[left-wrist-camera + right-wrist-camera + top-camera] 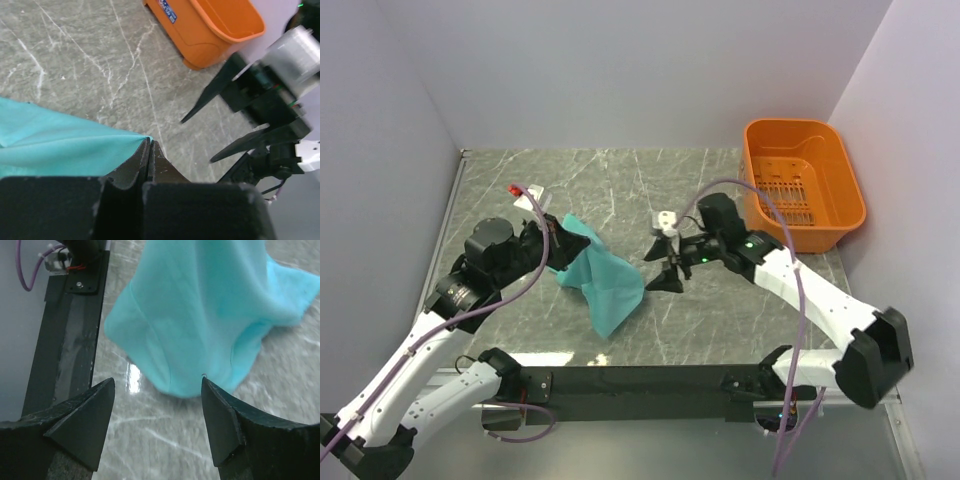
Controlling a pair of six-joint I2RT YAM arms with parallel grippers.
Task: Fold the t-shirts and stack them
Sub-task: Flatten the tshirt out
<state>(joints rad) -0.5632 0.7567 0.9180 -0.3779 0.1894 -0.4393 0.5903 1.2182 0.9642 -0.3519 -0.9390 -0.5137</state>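
Note:
The teal t-shirt (605, 277) hangs bunched from my left gripper (557, 240), its lower end trailing down toward the table at centre left. In the left wrist view the jaws are closed together at the gripper's tip (149, 143), pinching an edge of the teal cloth (60, 142). My right gripper (663, 268) is open and empty, just right of the hanging shirt and pointing at it. In the right wrist view the shirt (200, 315) hangs ahead of the spread fingertips (105, 390), apart from them.
An orange plastic basket (840, 215) stands at the back right, also in the left wrist view (210, 35). The table is grey marble (720, 320) with white walls on three sides. A black rail (640, 380) runs along the near edge.

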